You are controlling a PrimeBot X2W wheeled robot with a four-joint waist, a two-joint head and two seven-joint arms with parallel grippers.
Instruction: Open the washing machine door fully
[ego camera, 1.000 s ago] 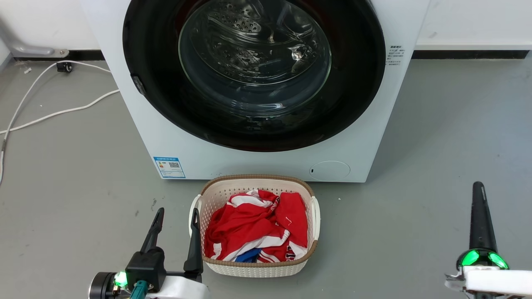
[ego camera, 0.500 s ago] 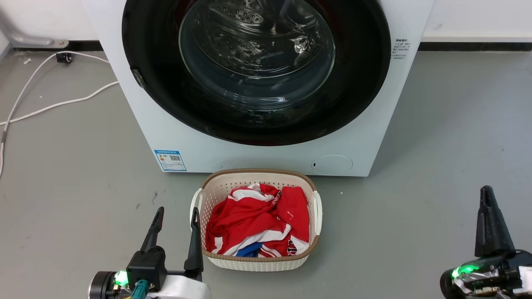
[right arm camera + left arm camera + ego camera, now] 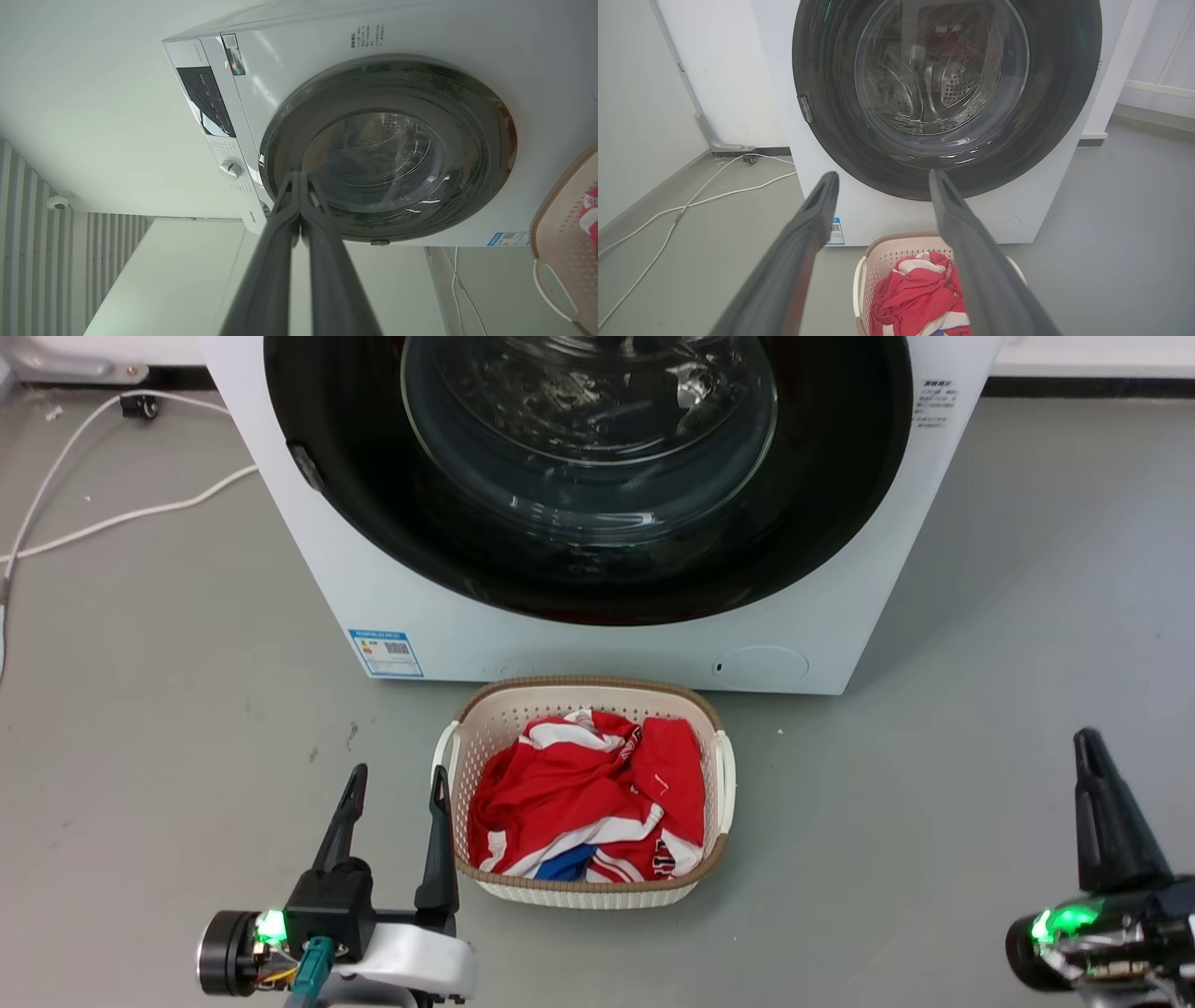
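The washing machine door (image 3: 597,495) is a large glossy black disc with a clear glass bowl centre; it lies flush against the white machine front (image 3: 560,644), also seen as the washing machine door (image 3: 948,93) and the washing machine door (image 3: 387,149). A small latch tab (image 3: 306,469) sits on its left rim. My left gripper (image 3: 394,786) is open low at the left, well short of the machine, nothing between its fingers (image 3: 812,224). My right gripper (image 3: 1085,743) is shut and empty at the far right, its fingers (image 3: 299,186) pressed together.
A cream laundry basket (image 3: 583,891) holding red, white and blue clothes stands on the grey floor just before the machine, right of my left gripper. White cables (image 3: 112,513) trail over the floor at the left. A small round white flap (image 3: 761,666) sits low on the machine front.
The head camera has shifted, so machine and basket sit higher in the picture. My right gripper has rolled and dropped slightly; its wrist now shows at the lower right.
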